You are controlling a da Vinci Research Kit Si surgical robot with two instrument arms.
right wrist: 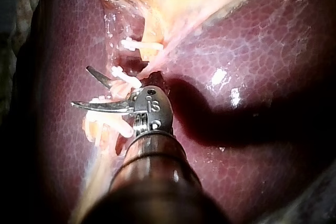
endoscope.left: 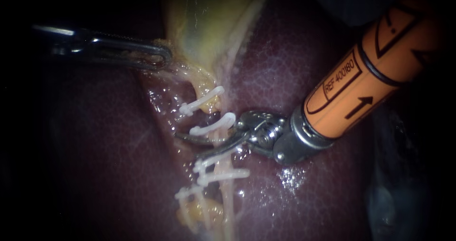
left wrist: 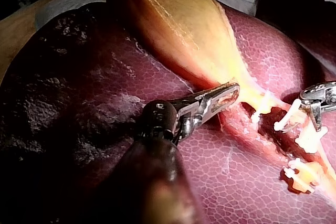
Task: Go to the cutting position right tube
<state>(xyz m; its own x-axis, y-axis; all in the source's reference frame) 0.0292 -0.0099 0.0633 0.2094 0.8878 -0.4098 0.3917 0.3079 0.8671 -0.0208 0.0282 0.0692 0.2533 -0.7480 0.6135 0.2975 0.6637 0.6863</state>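
Where the right tube [endoscope.left: 228,205] passes under the white clips [endoscope.left: 213,124], its outline is lost among pale strands and glare. Only the stretch beyond the clips farthest from the gallbladder [endoscope.left: 209,27] shows plainly. The tube leaves the gallbladder's narrow end and runs nearly straight away from it along a groove in the liver [endoscope.left: 289,65], its long axis roughly in line with the gallbladder's own. The right instrument [endoscope.left: 186,146] ends in two thin curved blades standing moderately apart and holding nothing. They lie crosswise to the tube, between the clips nearer the gallbladder and those farther from it. Whether either blade touches the tube cannot be made out. Its shaft is cut off at the edge of the endoscope view. The left instrument [endoscope.left: 164,58] has its jaws closed on the gallbladder's edge, close to the narrow end, and its shaft fades into darkness. Room around the blades is tight, with clips just beside them on the gallbladder side and on the far side. Bare liver lies open to either flank of the groove.
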